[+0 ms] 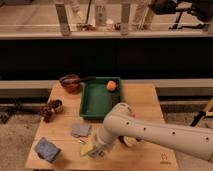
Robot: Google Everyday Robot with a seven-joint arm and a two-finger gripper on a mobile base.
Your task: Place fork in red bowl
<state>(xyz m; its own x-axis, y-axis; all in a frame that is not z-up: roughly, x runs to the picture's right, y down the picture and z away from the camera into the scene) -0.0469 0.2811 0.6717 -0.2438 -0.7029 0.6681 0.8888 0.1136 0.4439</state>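
The red bowl [70, 83] sits at the table's back left, with a dark long-handled utensil [85, 79] resting across its rim. A thin silvery sliver, apparently the fork [80, 141], lies on the wood near the front, just below a grey-blue pad [80, 130]. My gripper [93, 149] hangs low over the table's front edge, immediately right of that sliver. Its fingers [87, 149] point down and stand open with nothing between them. The white arm [150, 131] reaches in from the right.
A green tray [95, 102] holding an orange ball [111, 85] sits mid-table behind my arm. A small cup [57, 105] and a brown lumpy object [46, 111] stand at the left edge. A blue sponge [47, 149] lies at the front left corner.
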